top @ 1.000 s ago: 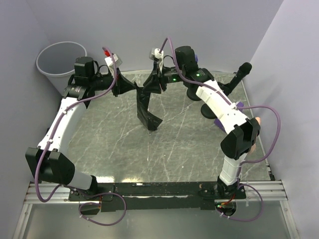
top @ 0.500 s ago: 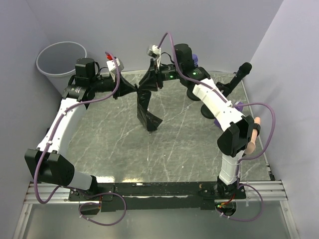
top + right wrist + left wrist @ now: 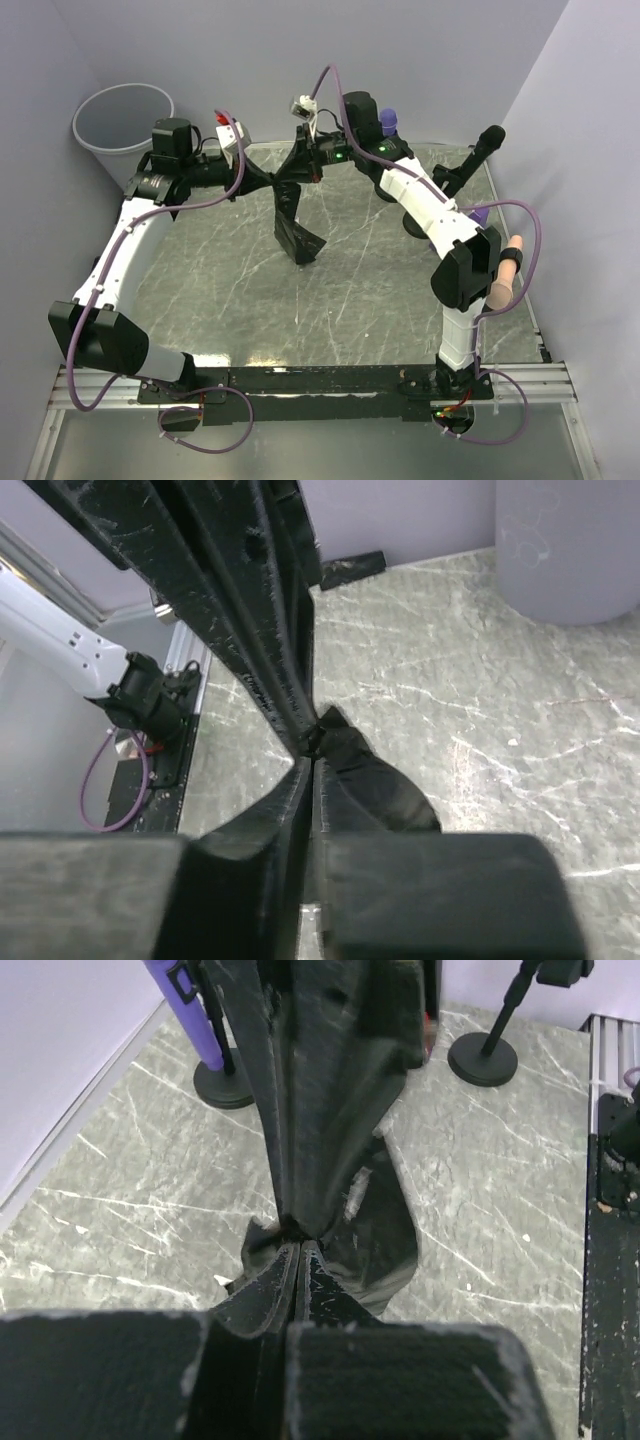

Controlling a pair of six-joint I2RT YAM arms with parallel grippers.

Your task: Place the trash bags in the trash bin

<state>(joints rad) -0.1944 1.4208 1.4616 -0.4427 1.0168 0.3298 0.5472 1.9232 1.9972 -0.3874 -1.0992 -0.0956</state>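
Overhead view. Seen from above, the left pincer (image 3: 258,180) and the right pincer (image 3: 305,165) meet at the rear middle of the desk (image 3: 300,310), each clamped on the top of one black trash bag (image 3: 290,215). The bag's tail hangs down to the marble-patterned top; whether it touches cannot be told. The trash bin (image 3: 100,140) stands at the rear left corner, just behind the left arm and well apart from the bag. Pale walls (image 3: 300,60) close in three sides.

Left wrist view. The left pincer (image 3: 298,1248) is fully closed on a pleat of the trash bag (image 3: 330,1110). Two round-footed stands (image 3: 482,1058) sit on the desk (image 3: 120,1180) beyond.

Right wrist view. The right pincer (image 3: 312,755) is pressed together on the film of the trash bag (image 3: 260,610). The trash bin (image 3: 570,550) rises at the upper right, on or beside the desk (image 3: 480,710).

Judgement. The right pincer probably opens again next. For the carry, both arms should travel left together and lift the tail above the rim. Let go only once the bag hangs over the opening.
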